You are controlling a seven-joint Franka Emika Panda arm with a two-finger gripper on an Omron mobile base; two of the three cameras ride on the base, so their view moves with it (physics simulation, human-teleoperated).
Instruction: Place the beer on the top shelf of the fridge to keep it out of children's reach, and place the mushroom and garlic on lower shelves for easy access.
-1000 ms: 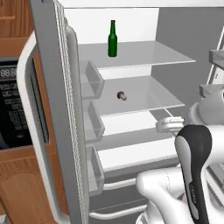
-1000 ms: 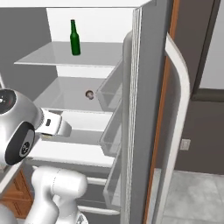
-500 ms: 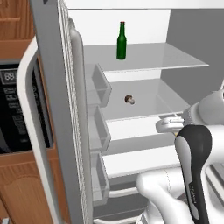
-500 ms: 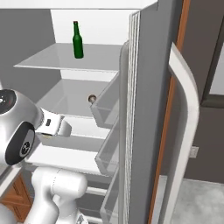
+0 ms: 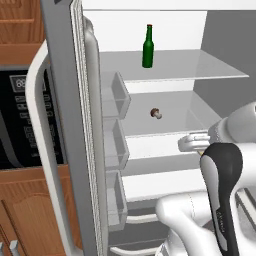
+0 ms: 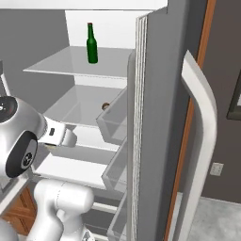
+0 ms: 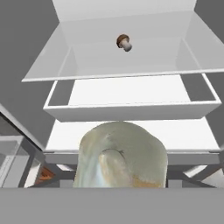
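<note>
- Left base view: the fridge (image 5: 65, 125) stood open. The beer (image 5: 148, 47) was upright on the top shelf (image 5: 200, 67), and the mushroom (image 5: 156, 113) lay on the shelf below (image 5: 175, 125). Those two steps looked done. The tool (image 5: 192, 143) reached in at the level under the mushroom's shelf.
- Right base view: the same bottle (image 6: 92, 44) stood on the top panel (image 6: 56, 63); the mushroom (image 6: 105, 106) peeked out behind a door bin (image 6: 113, 124). The tool (image 6: 66, 139) pointed into the fridge.
- Hand view: the garlic (image 7: 122, 155) sat close before the camera, seemingly clamped in the tool, though the fingertips were hidden behind it. The mushroom (image 7: 124, 42) lay ahead, higher up. The step in hand was probably placing the garlic; next it needed to move up to the mushroom's shelf and be let go.
- No readable writing or labels anywhere.
</note>
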